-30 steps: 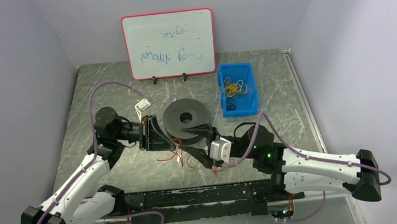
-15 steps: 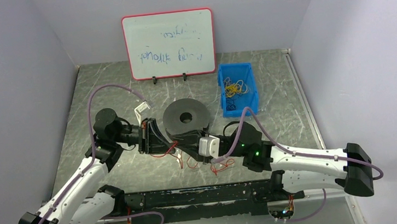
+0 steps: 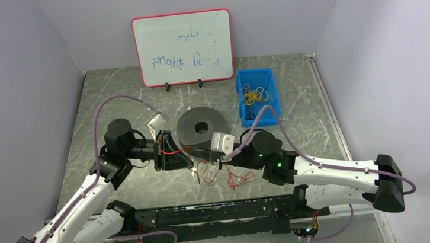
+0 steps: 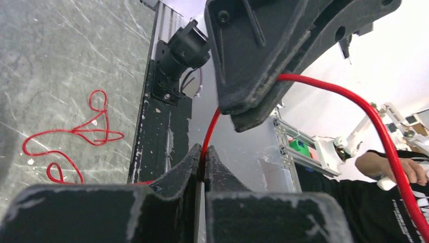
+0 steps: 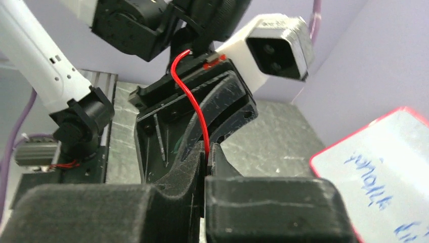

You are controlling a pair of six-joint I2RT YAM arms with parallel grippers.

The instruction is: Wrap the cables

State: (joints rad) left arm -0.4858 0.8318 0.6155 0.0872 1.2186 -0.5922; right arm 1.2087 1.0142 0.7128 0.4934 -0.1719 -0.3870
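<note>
The cables are one thin red wire (image 3: 239, 179), with loose loops on the table in front of the black spool (image 3: 202, 127). My left gripper (image 3: 185, 155) is shut on a strand of it; in the left wrist view the wire (image 4: 211, 126) rises from the pinched fingertips (image 4: 204, 152) toward the right gripper's black fingers (image 4: 253, 76). My right gripper (image 3: 202, 153) meets the left one tip to tip and is shut on the same wire (image 5: 203, 124), which enters its closed fingertips (image 5: 208, 150). Further loops (image 4: 76, 134) lie flat on the table.
A blue bin (image 3: 241, 104) holding yellow and dark wires stands right of the spool. A whiteboard (image 3: 183, 47) leans at the back. A black rail (image 3: 209, 214) runs along the near edge between the arm bases. Purple walls close in both sides.
The right gripper has moved left to the left gripper and shut on the red wire. The left gripper stayed shut and at about the same height.
</note>
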